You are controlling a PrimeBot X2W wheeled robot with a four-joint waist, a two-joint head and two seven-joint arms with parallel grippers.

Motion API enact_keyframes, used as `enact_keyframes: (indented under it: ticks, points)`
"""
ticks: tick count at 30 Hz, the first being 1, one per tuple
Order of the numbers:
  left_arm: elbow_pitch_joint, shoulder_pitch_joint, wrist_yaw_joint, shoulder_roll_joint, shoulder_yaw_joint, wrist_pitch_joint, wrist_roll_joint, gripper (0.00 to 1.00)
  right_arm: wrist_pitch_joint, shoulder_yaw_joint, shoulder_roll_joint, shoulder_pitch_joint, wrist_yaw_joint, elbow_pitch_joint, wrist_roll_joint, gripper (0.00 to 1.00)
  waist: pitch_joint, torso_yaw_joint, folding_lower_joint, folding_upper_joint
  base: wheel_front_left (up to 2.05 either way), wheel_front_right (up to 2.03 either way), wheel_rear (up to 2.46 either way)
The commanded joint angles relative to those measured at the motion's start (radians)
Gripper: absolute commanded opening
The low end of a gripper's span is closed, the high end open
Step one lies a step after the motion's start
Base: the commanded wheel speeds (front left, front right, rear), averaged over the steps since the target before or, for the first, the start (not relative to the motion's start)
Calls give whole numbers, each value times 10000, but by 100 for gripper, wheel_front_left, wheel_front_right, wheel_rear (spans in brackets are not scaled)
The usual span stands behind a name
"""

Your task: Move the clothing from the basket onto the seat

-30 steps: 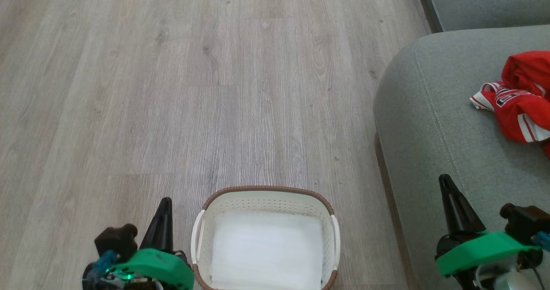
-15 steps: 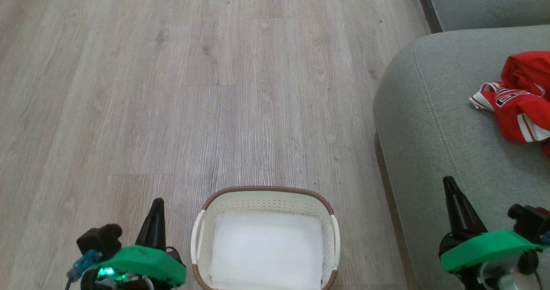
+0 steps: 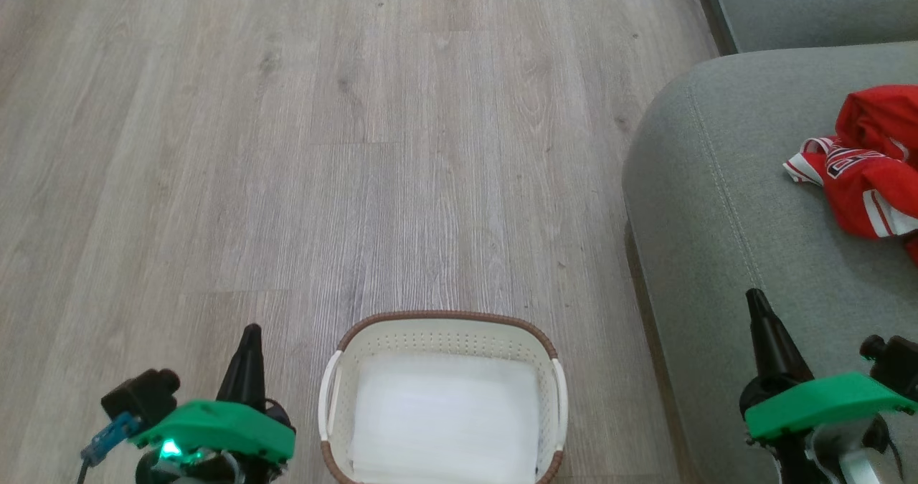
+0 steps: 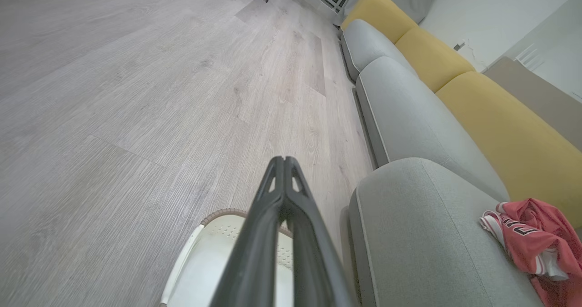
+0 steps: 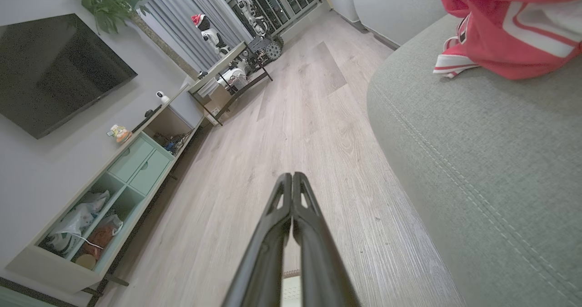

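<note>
The cream basket [image 3: 445,324] with its brown rim stands on the floor at the bottom middle of the head view, its inside bare and white. The red clothing [image 3: 871,165] lies bunched on the grey-green seat [image 3: 717,204] at the right, also seen as red clothing [image 4: 532,239] in the left wrist view and red clothing [image 5: 509,25] in the right wrist view. My left gripper [image 3: 250,328] is shut and holds nothing, left of the basket. My right gripper [image 3: 754,296] is shut and holds nothing, over the seat's front part.
Pale wood floor [image 3: 323,147] stretches ahead and to the left. A second grey cushion [image 3: 810,3] sits beyond the seat, with yellow back cushions [image 4: 500,125] behind. A mint cabinet [image 5: 113,184] and a dark screen [image 5: 54,70] line the left wall.
Both grippers have moved only slightly in the head view, the left one shifting left. The basket and the clothing have stayed put.
</note>
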Motion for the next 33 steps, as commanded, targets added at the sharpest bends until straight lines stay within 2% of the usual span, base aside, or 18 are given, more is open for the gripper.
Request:
enact_keyframes:
  ticks: [1,33]
  points:
    - [-345,-496,-68,0,281,55,-280,0,66,-91,-13,-500,-1,-289,254,0,-1,-1,0,-1,0,0,0]
    - [-405,-732,-446,-6,1044,977,-3839,0,974,-635,448,-842,-1,11,3243,0,-13,-18,0,-1,0,0,0]
